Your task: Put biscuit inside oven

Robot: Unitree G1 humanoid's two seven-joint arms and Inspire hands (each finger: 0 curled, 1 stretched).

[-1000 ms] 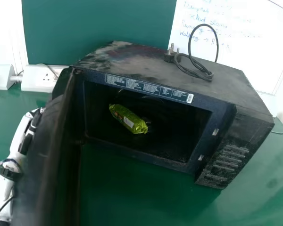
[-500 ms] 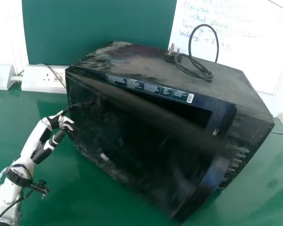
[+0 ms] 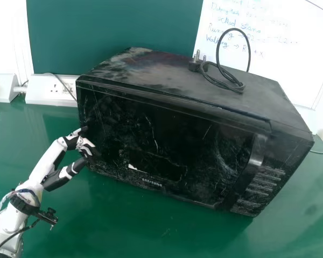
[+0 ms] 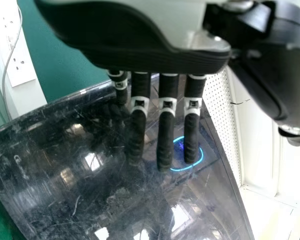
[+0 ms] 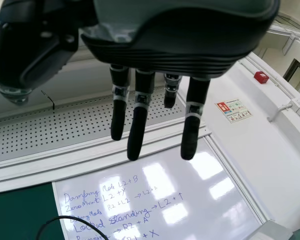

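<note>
While your left robot hand [image 3: 72, 141] is open wide, its fingers straight, at the left edge of the glossy, scratched black door [image 3: 177, 140], that door sits closed across the boxy oven [image 3: 167, 78]. Pale lettering [image 3: 152, 183] and a jagged white patch [image 3: 132, 167] mark its lower part. The oven stands toward the worktop's [image 3: 167, 236] far edge, a looped black cable [image 3: 238, 85] on its blotchy top. Your right robot hand [image 5: 190, 45], fingers extended, hangs before a smooth whiteboard [image 5: 250, 215] with blue handwriting [image 5: 115, 225].
</note>
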